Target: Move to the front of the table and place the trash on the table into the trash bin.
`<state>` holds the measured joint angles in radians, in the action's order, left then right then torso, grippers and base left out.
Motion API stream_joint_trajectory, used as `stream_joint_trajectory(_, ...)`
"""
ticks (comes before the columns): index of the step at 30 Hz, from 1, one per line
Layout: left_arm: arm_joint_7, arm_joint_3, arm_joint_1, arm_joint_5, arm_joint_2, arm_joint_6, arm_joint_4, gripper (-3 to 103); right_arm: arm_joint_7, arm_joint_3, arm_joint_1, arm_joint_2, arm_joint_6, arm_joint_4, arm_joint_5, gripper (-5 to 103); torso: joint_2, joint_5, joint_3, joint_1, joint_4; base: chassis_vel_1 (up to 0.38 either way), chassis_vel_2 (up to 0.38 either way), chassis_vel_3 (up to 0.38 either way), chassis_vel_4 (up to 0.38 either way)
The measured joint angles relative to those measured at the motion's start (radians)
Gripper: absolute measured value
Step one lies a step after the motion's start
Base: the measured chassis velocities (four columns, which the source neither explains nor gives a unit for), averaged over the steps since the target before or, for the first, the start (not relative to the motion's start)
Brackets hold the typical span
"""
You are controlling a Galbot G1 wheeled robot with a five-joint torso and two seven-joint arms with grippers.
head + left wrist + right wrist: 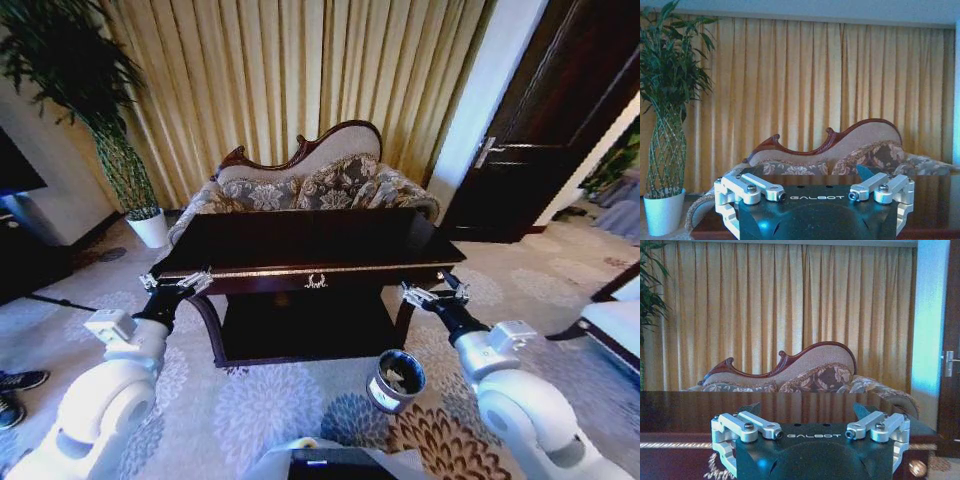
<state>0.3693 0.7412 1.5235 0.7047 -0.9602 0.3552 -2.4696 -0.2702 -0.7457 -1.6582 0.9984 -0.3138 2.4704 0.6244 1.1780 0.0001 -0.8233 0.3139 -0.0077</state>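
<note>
Now, from the head camera, the table [300,245] stands straight ahead, dark and glossy, with its gold emblem facing the robot and a sofa [305,185] behind it. I can make out no bottle or paper scraps on its top. The left gripper [176,283] hovers at the table's front left corner, fingers spread apart and holding nothing. The right gripper [434,293] sits at the front right corner, also spread and holding nothing. The trash bin [396,380] stands on the carpet below the table's front, upright, just inside the right arm and near that gripper.

Over to the left wrist camera: the left gripper [815,172] is wide apart, looking across the table [935,200] toward the sofa [840,150], with a potted plant [665,125] off to one side.

Right wrist camera: the right gripper [810,412] is likewise wide apart, level with the tabletop [690,407], with the sofa [805,370] and curtains beyond.
</note>
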Motion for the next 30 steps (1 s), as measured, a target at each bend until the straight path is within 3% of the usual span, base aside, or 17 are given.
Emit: stream_joint_trajectory(30, -0.002, -0.001, 0.015, -0.002, -0.007, 0.004, -0.014, 100, 0.002, 0.000, -0.018, 0.012, 0.009, 0.000, -0.008, 100, 0.000, -0.0002, 0.000, 0.000, 0.0002, 0.340, -0.344, -0.346, 0.334)
